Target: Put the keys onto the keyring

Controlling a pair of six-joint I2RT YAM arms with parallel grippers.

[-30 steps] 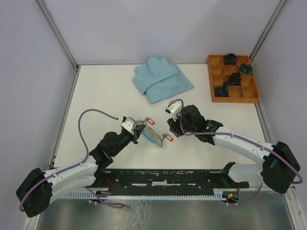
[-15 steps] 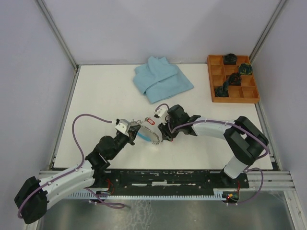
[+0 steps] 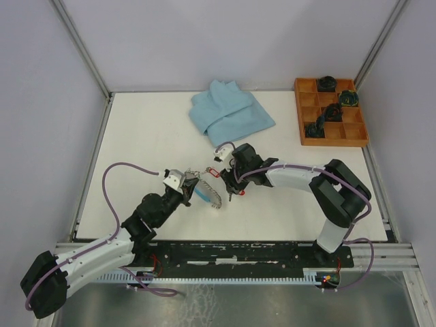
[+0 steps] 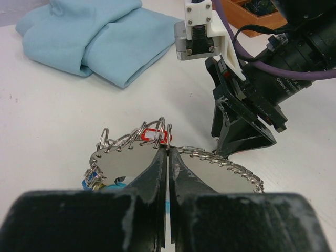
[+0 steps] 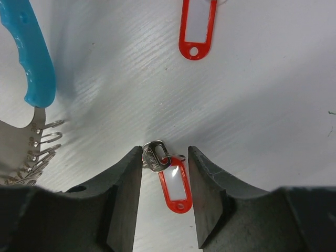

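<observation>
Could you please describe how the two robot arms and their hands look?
The left arm and right arm have white links, black joints and thin purple cables. The left hand and right hand each have two black, scuffed fingers and a white camera mount behind them.

Red-tagged key (image 5: 156, 156) lies near grey keyring (image 3: 208, 193), apparently unattached.

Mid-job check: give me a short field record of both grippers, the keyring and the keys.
left gripper: shut on the keyring, pinching one of the small wire rings on its edge
right gripper: fingers on either side of a red-tagged key; grip unclear
second red tag: close to the keyring; attachment unclear
cloth: light blue, folded, far side, away from both arms
</observation>
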